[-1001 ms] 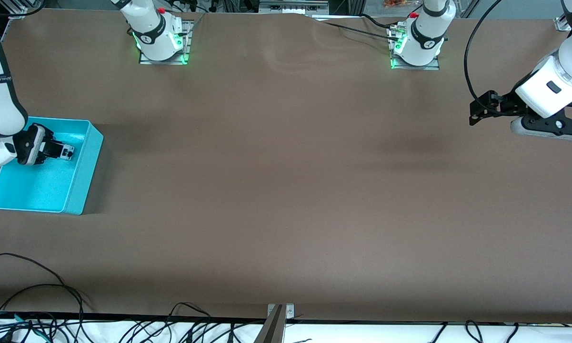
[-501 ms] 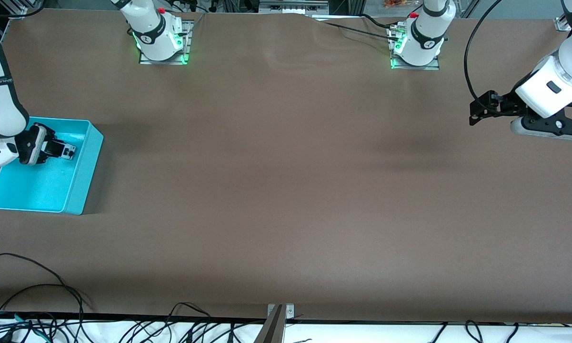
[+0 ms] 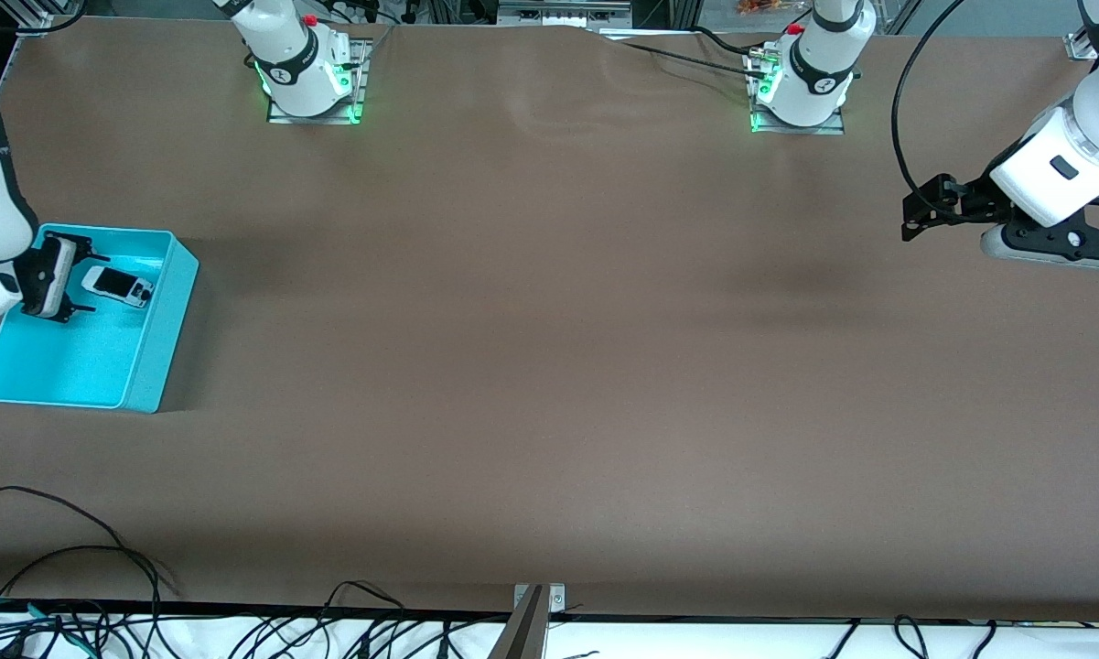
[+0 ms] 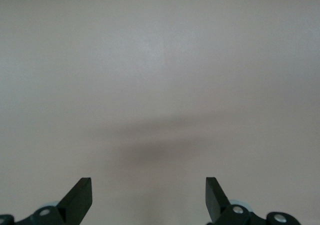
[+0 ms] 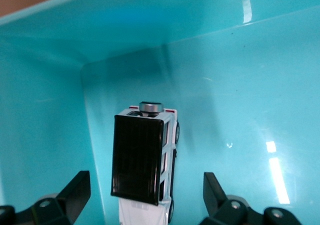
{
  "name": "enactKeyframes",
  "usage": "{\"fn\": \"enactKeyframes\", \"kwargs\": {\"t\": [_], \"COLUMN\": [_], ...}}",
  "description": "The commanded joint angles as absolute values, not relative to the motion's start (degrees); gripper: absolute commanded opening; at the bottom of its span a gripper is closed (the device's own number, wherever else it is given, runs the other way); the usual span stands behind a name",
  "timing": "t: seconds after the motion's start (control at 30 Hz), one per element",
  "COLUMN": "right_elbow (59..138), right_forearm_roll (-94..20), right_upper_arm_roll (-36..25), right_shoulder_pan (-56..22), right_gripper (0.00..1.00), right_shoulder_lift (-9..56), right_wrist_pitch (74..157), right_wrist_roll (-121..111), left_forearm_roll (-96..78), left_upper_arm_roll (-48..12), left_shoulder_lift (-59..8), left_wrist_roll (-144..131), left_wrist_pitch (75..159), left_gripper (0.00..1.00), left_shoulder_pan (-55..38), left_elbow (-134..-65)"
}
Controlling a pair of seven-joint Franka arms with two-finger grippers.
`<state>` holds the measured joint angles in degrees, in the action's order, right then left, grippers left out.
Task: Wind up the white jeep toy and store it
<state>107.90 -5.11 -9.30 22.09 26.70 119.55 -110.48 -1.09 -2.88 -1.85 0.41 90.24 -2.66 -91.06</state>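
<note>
The white jeep toy (image 3: 119, 286) with its black roof lies in the cyan bin (image 3: 160, 320) at the right arm's end of the table, near the bin's wall farther from the front camera. In the right wrist view the white jeep toy (image 5: 145, 160) rests free on the floor of the cyan bin (image 5: 225, 60), with a round knob at its rear. My right gripper (image 3: 80, 275) hangs open over the bin. The right gripper (image 5: 146, 180) has one finger on each side of the toy, clear of it. My left gripper (image 3: 910, 220) waits open over bare table at the left arm's end, and the left gripper (image 4: 148, 182) holds nothing.
Brown tabletop (image 3: 549, 366) spreads between the bin and the left arm. Both arm bases (image 3: 307, 73) stand along the edge farthest from the front camera. Loose black cables (image 3: 73, 567) lie along the edge nearest it.
My right gripper has opened and let go of the jeep, then drawn back from it. The jeep now lies loose in the bin. The left arm has not moved.
</note>
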Motion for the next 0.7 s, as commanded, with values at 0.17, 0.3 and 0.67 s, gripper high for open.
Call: {"fn": "enactKeyframes", "kwargs": {"t": [0.17,0.3,0.67], "right_elbow": [101.35,96.52,85.35], "right_forearm_roll": [-6.85,-6.77,-6.15], "right_upper_arm_roll": [-8.70,-8.44,-4.14], "right_shoulder_pan": [22.33,22.15,21.62], "right_gripper": [1.00,1.00,1.00], "right_shoulder_lift": [21.89,21.71,20.31], "right_wrist_pitch": [108.47,101.19,88.07], "right_wrist_roll": [-109.61,-101.89,-78.69], "left_forearm_roll": [-1.85,-1.85,-1.67], "left_upper_arm_roll": [-2.46,-2.46,-2.37], "left_shoulder_lift": [-2.72,-2.72,-2.99], "left_wrist_roll": [0.09,0.09,0.09], "left_wrist_pitch": [89.82,89.82,89.82], "left_gripper": [1.00,1.00,1.00], "left_shoulder_pan": [-3.08,-3.16,-2.46], "left_elbow": [-89.21,-89.21,-89.21]}}
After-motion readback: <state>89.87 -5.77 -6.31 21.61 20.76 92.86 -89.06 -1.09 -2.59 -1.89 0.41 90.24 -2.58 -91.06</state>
